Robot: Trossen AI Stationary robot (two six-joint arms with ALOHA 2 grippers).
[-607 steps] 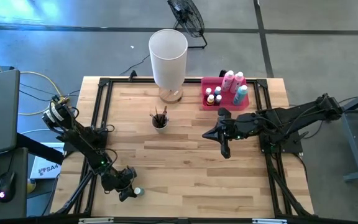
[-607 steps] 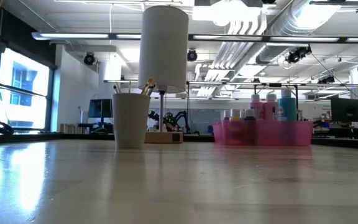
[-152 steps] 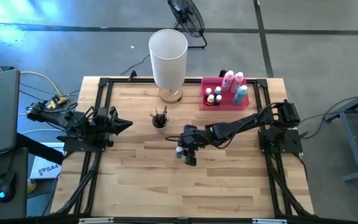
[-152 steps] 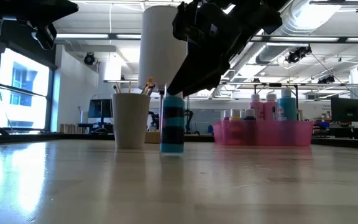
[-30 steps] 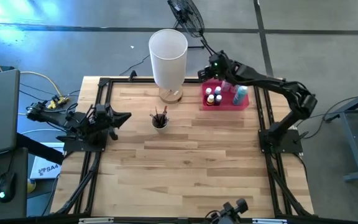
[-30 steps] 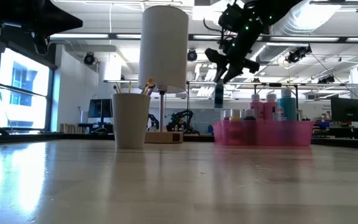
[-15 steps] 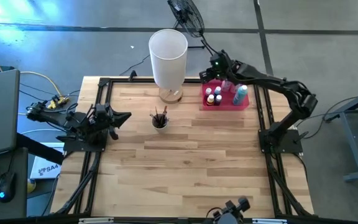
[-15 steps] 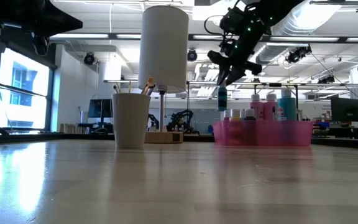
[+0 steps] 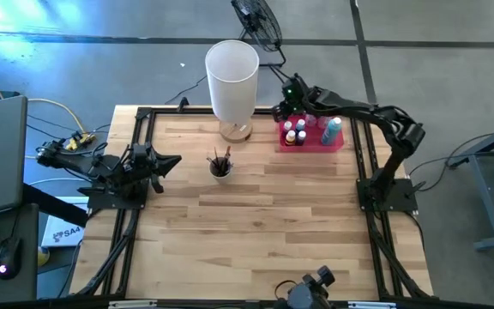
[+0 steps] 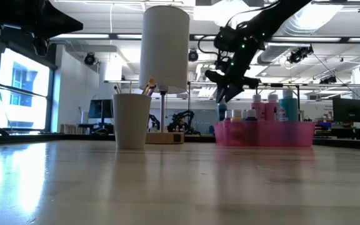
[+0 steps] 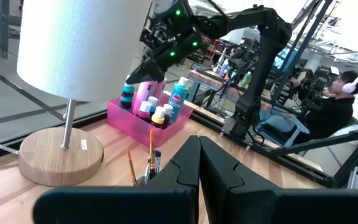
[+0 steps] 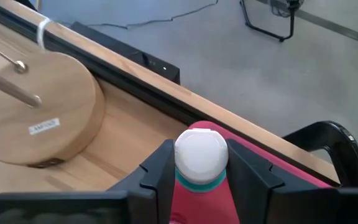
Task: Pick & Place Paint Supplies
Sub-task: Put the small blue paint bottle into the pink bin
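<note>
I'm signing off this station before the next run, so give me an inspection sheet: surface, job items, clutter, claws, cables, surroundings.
Surface: wooden table, dark frame rails.
Job's things: teal paint bottle with white cap held over the near-lamp corner of the pink tray; other bottles stand in the tray; brushes in a cup.
Clutter: white lamp on a wooden base.
Claws: right claw part open, holding the teal paint bottle; left claw shut, parked at the table's left edge.
Cables: yellow leads left of the table.
Surroundings: floor fan; person with headphones.

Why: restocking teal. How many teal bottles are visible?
2. Striped bottle in the right gripper at the pink tray's end; second bottle standing in the tray. Others may be hidden.
</note>
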